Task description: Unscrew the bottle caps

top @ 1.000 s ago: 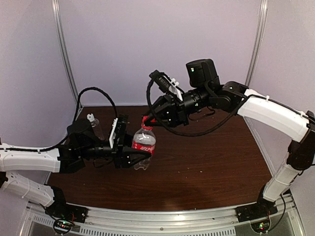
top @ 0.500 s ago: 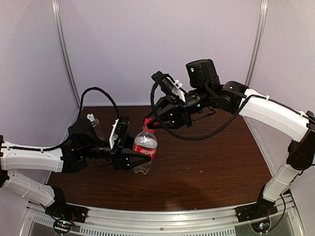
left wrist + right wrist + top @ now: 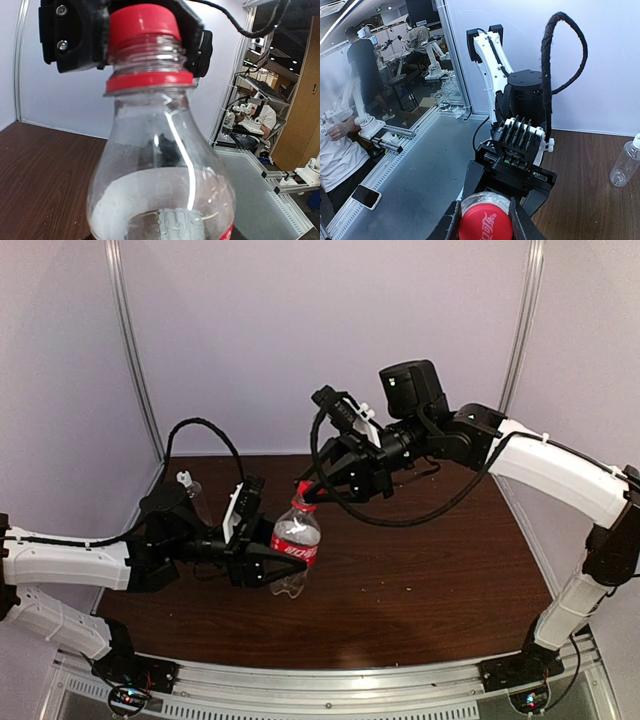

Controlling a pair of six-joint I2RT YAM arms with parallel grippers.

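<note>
In the top view the left gripper (image 3: 278, 564) reaches in from the left of the frame and is clamped around the body of the shorter bottle (image 3: 294, 548), just left of the frame's middle, its fingers closed on the clear plastic at the red label band. The bottle leans a little, neck toward the upper right, above the dark wooden table (image 3: 430, 570); whether its base touches the wood cannot be told from this view. At the top of the neck sits the red cap (image 3: 303, 490), and the right gripper (image 3: 312, 489) comes down onto it from the upper right, pinching it from both sides. In the right wrist view, the two black fingers (image 3: 451, 226) press against either side of the cap at the bottom edge of the frame (white lettering shows on the cap's top). In the left wrist view the cap is at the top centre with the right arm's black fingers flanking it, and clear threaded neck shows between the cap's lower edge and the red ring beneath. The bottle is empty. The taller bottle (image 3: 192, 498) stands upright at the far left of the table, behind the left arm and well apart from both grippers, its white cap (image 3: 183, 478) on.
</note>
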